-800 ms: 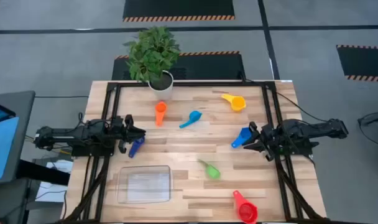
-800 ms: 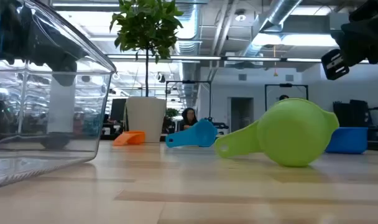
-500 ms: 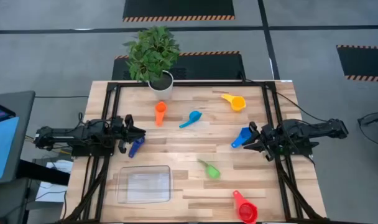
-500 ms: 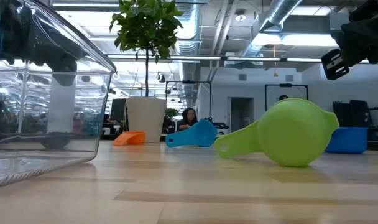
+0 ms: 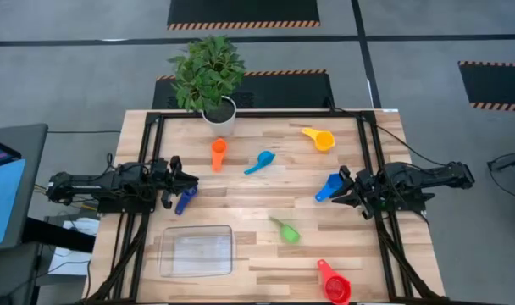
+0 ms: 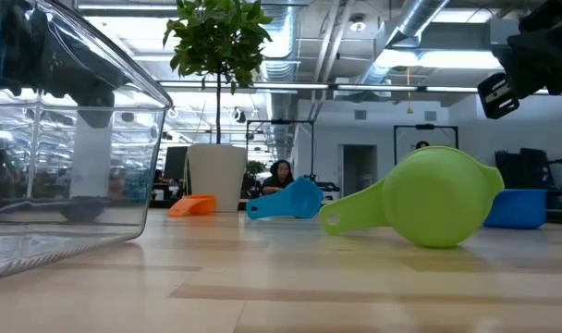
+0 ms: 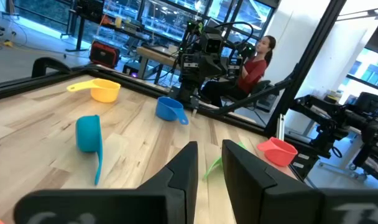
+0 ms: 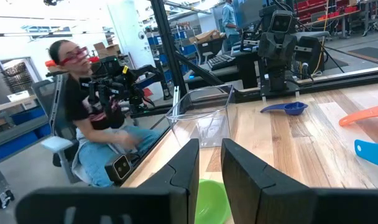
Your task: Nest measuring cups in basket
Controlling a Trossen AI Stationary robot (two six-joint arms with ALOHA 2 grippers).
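Observation:
Seven measuring cups lie apart on the wooden table: orange [image 5: 218, 154], light blue [image 5: 259, 162], yellow [image 5: 319, 138], blue [image 5: 329, 187], dark blue [image 5: 185, 200], green [image 5: 285, 230] and red [image 5: 333, 281]. The clear basket [image 5: 196, 251] stands near the front left, with nothing in it. My left gripper [image 5: 192, 180] hovers at the left edge, just beyond the dark blue cup. My right gripper [image 5: 337, 193] hovers at the right edge, next to the blue cup. In the wrist views, the left gripper [image 7: 209, 146] and the right gripper [image 8: 209, 144] each show a narrow gap with nothing in it.
A potted plant in a white pot [image 5: 218, 113] stands at the table's far edge. A black frame [image 5: 361, 144] runs around the tabletop. A person [image 8: 99, 118] sits beyond the table's left side. Bare wood [image 5: 257, 199] lies between the cups.

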